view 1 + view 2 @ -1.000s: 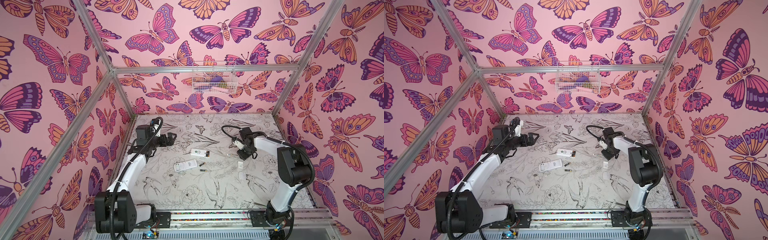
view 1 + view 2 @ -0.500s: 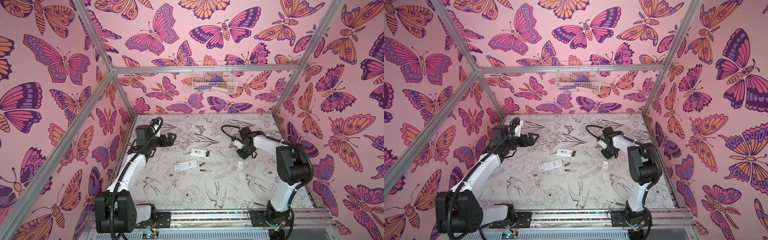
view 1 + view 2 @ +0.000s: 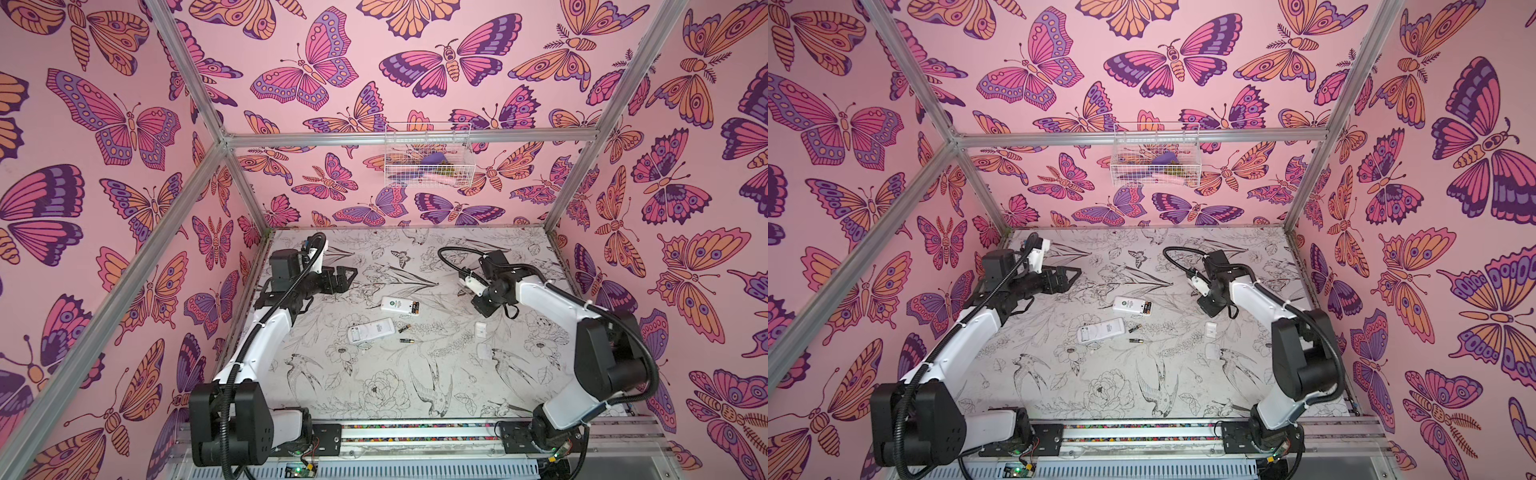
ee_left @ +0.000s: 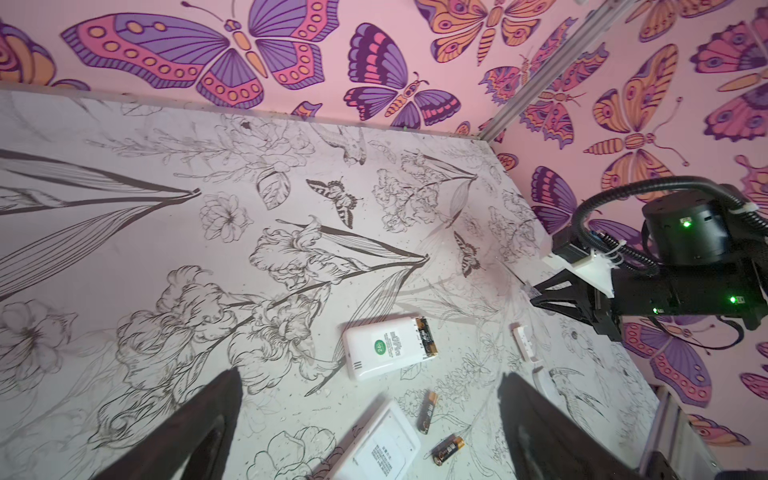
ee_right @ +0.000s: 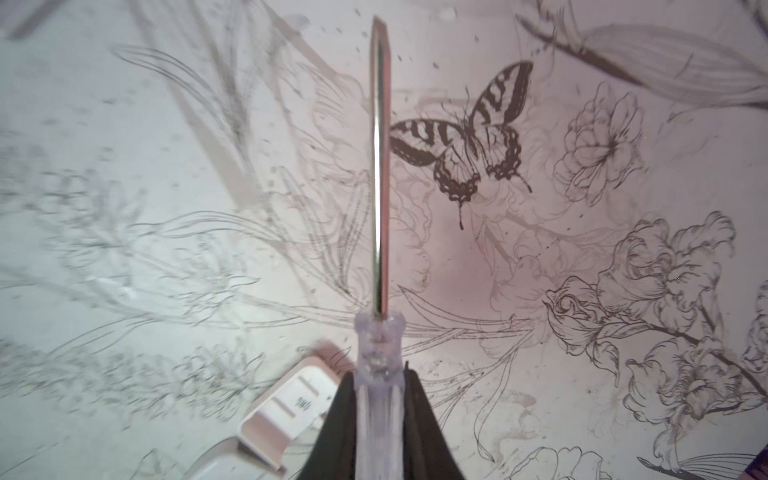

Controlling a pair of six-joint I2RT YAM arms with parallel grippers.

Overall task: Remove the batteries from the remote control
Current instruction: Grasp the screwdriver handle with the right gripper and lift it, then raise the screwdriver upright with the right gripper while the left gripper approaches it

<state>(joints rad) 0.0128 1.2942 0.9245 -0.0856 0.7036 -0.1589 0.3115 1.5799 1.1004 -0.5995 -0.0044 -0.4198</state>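
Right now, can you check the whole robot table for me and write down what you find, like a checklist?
Surface: flower-print table, flat.
Job's things: far remote, back up, holds batteries; two loose batteries lie beside near remote.
Clutter: two white covers, close together, right side.
Tools: left tool open, empty; right tool shut on screwdriver.
Cables: black hoses loop along both arms.
Surroundings: butterfly walls; wire basket on back wall.
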